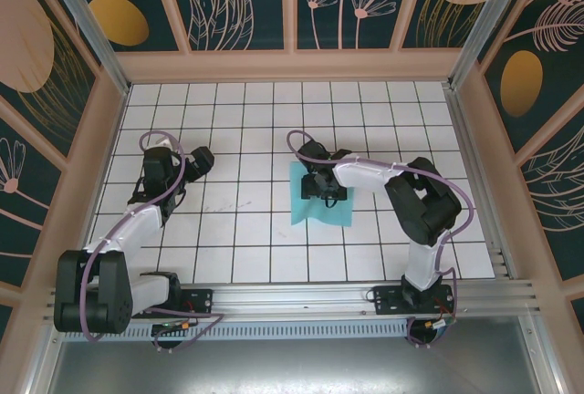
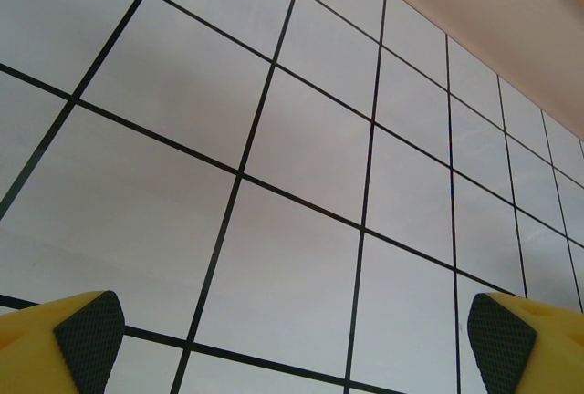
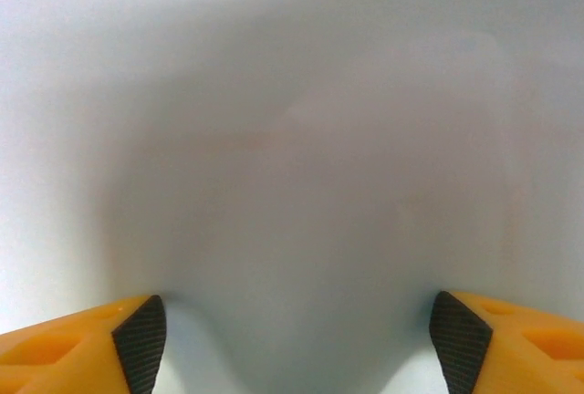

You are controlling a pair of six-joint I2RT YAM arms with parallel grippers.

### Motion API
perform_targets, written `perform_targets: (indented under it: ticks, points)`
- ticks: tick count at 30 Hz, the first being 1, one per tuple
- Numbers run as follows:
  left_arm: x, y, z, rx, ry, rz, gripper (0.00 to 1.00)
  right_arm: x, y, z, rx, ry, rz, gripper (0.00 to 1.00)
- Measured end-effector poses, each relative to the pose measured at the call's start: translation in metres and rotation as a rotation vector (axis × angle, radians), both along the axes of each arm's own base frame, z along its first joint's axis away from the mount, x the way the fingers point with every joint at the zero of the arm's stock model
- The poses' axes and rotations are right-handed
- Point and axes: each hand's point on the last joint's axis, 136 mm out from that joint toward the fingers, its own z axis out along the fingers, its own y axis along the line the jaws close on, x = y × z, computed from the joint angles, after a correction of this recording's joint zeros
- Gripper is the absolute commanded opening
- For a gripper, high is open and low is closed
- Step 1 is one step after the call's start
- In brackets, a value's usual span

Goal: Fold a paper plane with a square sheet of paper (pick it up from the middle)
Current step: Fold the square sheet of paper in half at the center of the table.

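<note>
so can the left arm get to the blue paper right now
Probably yes, at its left edge: bare tiles lie between the open left gripper and the paper. The middle looks taken, since the right gripper sits over it.

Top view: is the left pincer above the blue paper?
No, the left pincer sits over bare grid tiles, well apart from the blue paper.

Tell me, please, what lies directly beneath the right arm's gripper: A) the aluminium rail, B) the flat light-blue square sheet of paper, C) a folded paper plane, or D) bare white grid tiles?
B: in the top view the right gripper sits over the middle of the light-blue square sheet of paper.
</note>
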Motion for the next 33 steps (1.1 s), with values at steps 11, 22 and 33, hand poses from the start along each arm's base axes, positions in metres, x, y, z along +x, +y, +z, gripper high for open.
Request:
perform_targets:
  ticks: [11, 22, 33]
  points:
    - [0.001, -0.003, -0.002, -0.008, 0.008, -0.013, 0.99, 0.025, -0.006, 0.029, 0.008, -0.076, -0.057, 0.94]
    - [0.001, -0.007, -0.005, -0.022, 0.02, -0.035, 0.98, 0.026, -0.004, 0.0, -0.012, -0.019, -0.047, 0.93]
    - [0.001, -0.01, -0.008, -0.03, 0.031, -0.048, 0.99, 0.03, -0.01, -0.002, -0.012, -0.027, -0.055, 0.65]
